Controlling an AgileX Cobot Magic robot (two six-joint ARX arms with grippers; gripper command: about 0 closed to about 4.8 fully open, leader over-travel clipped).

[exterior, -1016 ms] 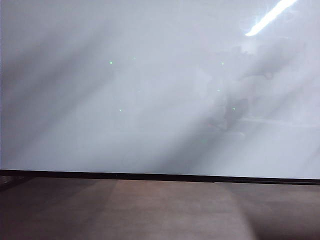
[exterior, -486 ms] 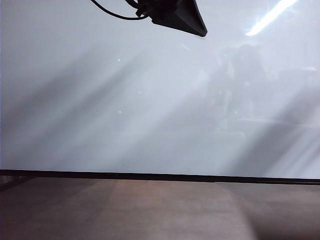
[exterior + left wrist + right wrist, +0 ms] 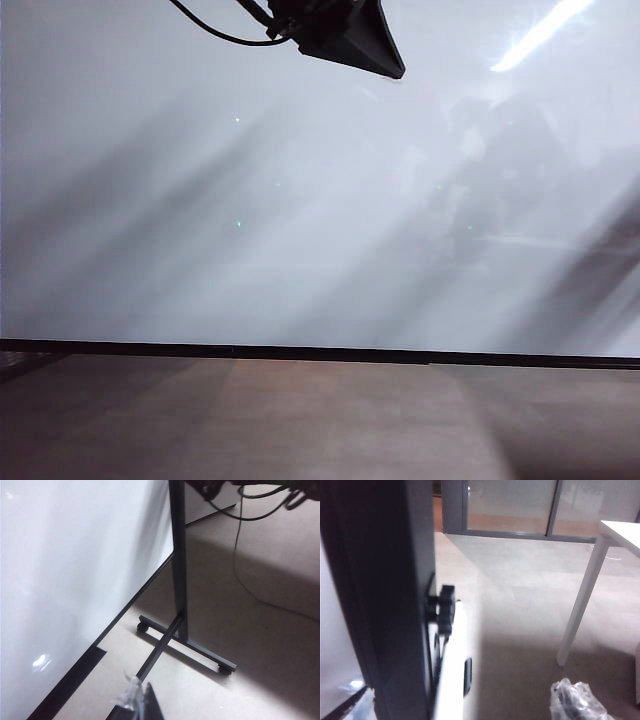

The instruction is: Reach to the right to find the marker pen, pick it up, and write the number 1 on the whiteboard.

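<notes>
Two end effectors are working around the whiteboard, which is filling nearly all of the exterior view, with its thin black lower edge running just above the brown-grey floor. A second ago nothing was standing in front of the whiteboard. Now a dark, wedge-shaped arm part with a black cable is hanging before the whiteboard's upper edge, and since half a second ago it is sitting slightly more to the left. Which arm it belongs to cannot be told from this view. The dim reflections on the right of the whiteboard are also lying differently than before, while the bright light streak is staying at the whiteboard's upper right corner.

In the left wrist view, the left end effector is showing only as a dark tip with a clear wrapping, near the whiteboard's lower edge and its wheeled stand foot; whether it is spread or pressed together cannot be told.

In the right wrist view, the right end effector is standing spread wide and gripping nothing, with one plastic-wrapped fingertip off to the side. It is facing the whiteboard's dark side post, where a black knob and a white elongated object are sitting right against the post. Beyond the whiteboard, a white table is standing well apart.
</notes>
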